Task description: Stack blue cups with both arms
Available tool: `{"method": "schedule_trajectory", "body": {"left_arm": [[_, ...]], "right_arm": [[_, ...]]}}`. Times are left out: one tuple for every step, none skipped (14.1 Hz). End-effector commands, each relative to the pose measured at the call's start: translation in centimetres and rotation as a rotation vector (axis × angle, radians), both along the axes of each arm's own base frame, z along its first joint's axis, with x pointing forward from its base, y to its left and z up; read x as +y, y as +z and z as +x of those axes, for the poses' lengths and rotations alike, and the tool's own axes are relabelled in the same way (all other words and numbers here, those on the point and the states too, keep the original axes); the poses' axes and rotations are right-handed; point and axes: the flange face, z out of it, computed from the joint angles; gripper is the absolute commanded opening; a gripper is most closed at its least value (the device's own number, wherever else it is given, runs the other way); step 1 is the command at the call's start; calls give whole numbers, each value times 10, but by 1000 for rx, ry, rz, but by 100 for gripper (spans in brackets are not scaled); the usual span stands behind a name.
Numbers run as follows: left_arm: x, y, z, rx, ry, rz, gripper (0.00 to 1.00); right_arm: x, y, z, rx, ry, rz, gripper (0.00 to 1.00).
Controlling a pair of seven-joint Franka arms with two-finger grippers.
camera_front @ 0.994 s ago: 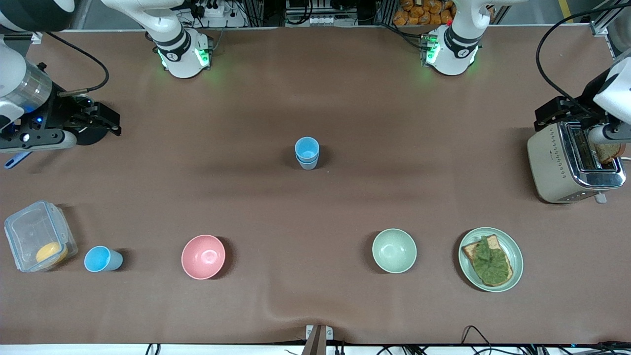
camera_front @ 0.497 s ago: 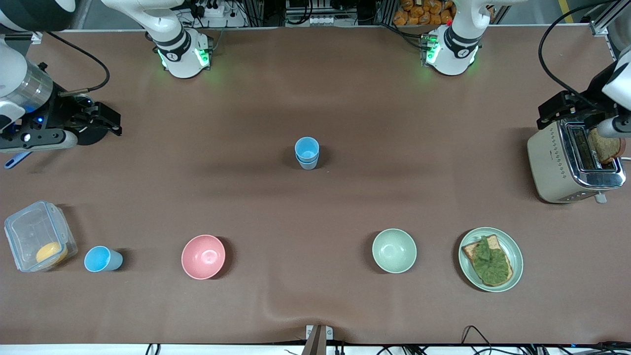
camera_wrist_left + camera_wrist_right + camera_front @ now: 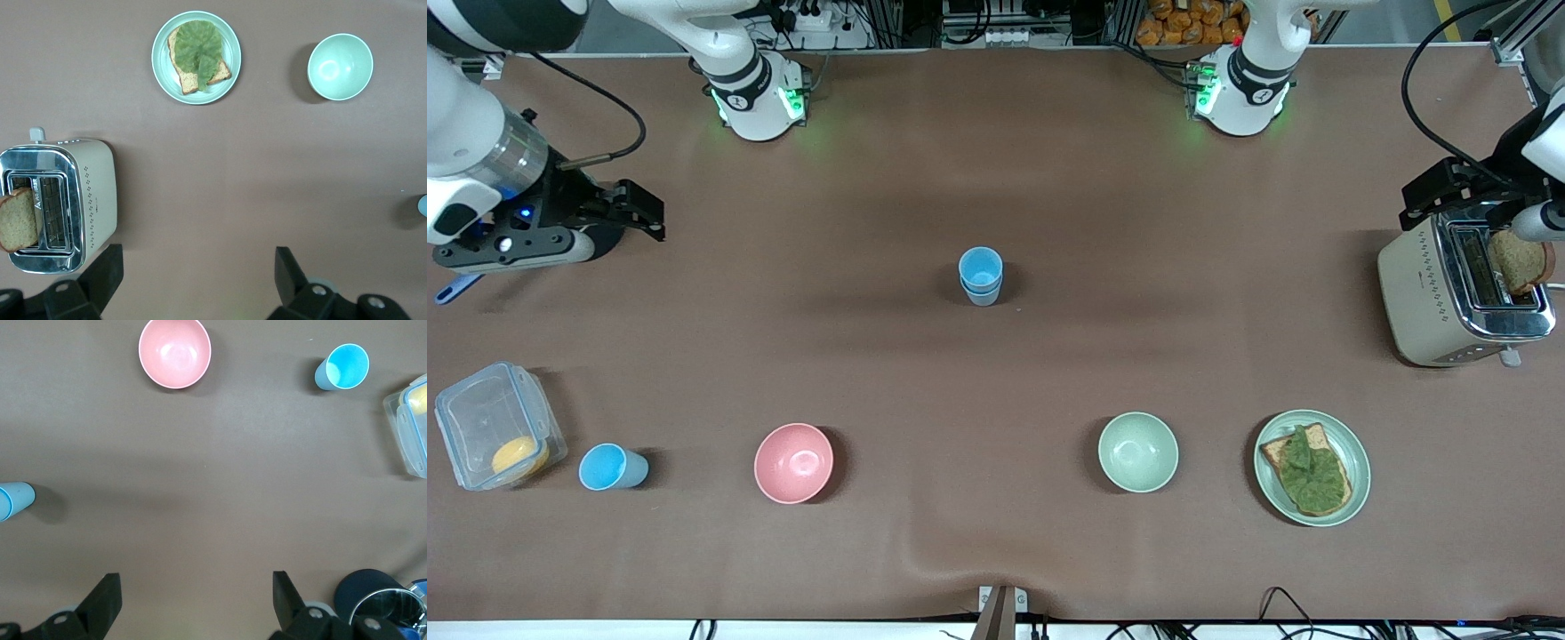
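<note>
- Since a second ago, your right gripper (image 3: 640,212) has shifted a little toward the middle of the table from its spot at the right arm's end, and your left gripper (image 3: 1427,191) has lifted slightly over the toaster (image 3: 1449,298); nothing on the table has moved.
- You have two blue cups already nested as a stack (image 3: 981,276) in the middle of the table; take that stack as your landmark.
- Your third blue cup, the single cup (image 3: 609,468), stands upright and empty, nearer the front camera than the stack and toward the right arm's end.
- Just beside that single cup you see a clear box (image 3: 489,427) with a round yellow thing (image 3: 519,456) inside.
- You also have a pink bowl (image 3: 793,462), empty, nearer the camera than the stack, between the single cup and the stack's line.
- Your green bowl (image 3: 1137,452) is empty too, nearer the camera than the stack, toward the left arm's end.
- Beside the green bowl sits a plate (image 3: 1357,462) carrying toast (image 3: 1285,449) topped with a green leaf (image 3: 1312,471).
- At the left arm's end, the toaster holds a slice of bread (image 3: 1519,260) sticking out of a slot.
- Your right gripper hangs with its jaws wide and holds nothing.
- Your left gripper is spread wide as well, empty, over the table beside the toaster.
</note>
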Motion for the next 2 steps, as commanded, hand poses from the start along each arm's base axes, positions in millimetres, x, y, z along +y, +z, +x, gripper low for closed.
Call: {"method": "schedule_trajectory", "body": {"left_arm": [[0,7,2,-7,-20,-14,100],[1,6,2,-4,-19,-14,100]], "right_arm": [[-2,4,0,-6,-3,-4,100],[-2,4,-1,-3,-3,-5,100]]}}
